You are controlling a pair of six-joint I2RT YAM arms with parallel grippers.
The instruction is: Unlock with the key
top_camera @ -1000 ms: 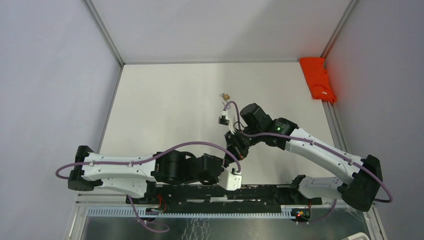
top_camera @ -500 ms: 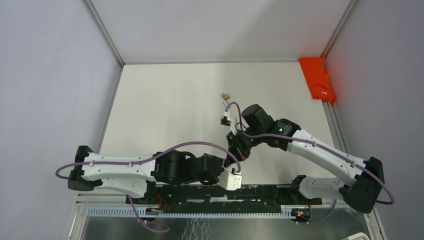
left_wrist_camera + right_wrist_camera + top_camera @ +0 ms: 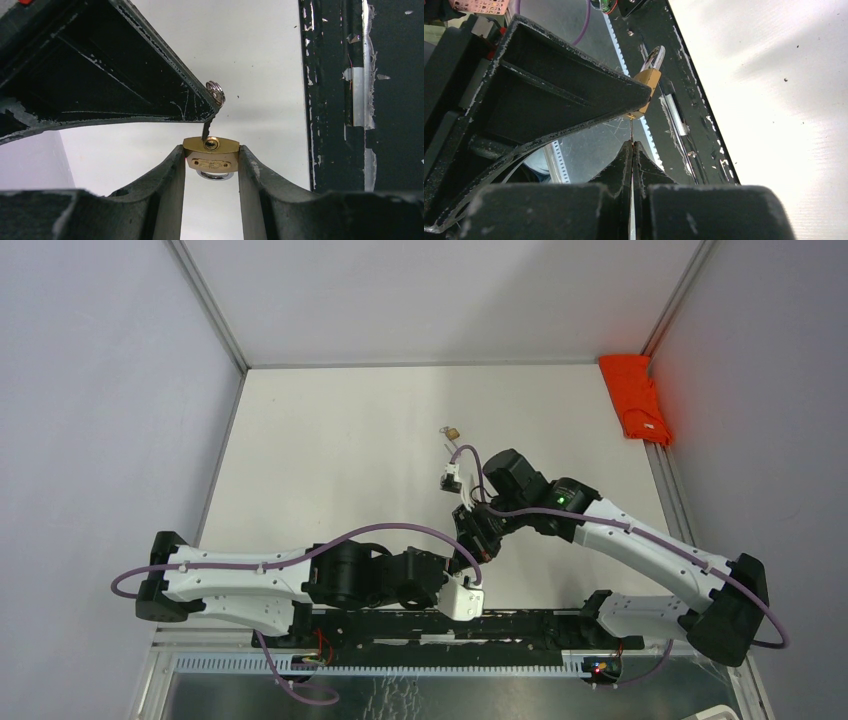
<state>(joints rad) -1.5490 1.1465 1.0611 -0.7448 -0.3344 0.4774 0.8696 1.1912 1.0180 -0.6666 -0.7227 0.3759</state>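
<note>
Padlock, small, brass body, silver steel shackle (image 3: 211,155): held over the near part of the white table (image 3: 330,440), between the two arms. It is clamped by its narrow sides in the left fingers (image 3: 165,200), set wide enough to span the body. The keyhole end is towards the key, the shackle on the far side. Judged dense, rigid and smooth-sided, so apt to twist when the key turns; best gripped across the body, as now.

Key, small, silver metal (image 3: 215,94): pinched in the fully closed right fingers (image 3: 621,170), tip at the keyhole, depth of entry unclear. Judged light, thin and stiff; hold it near the head.

Markings: stamped plate on the padlock face, illegible.

Cloth, red, folded (image 3: 635,395), far right corner: no readable writing.
</note>
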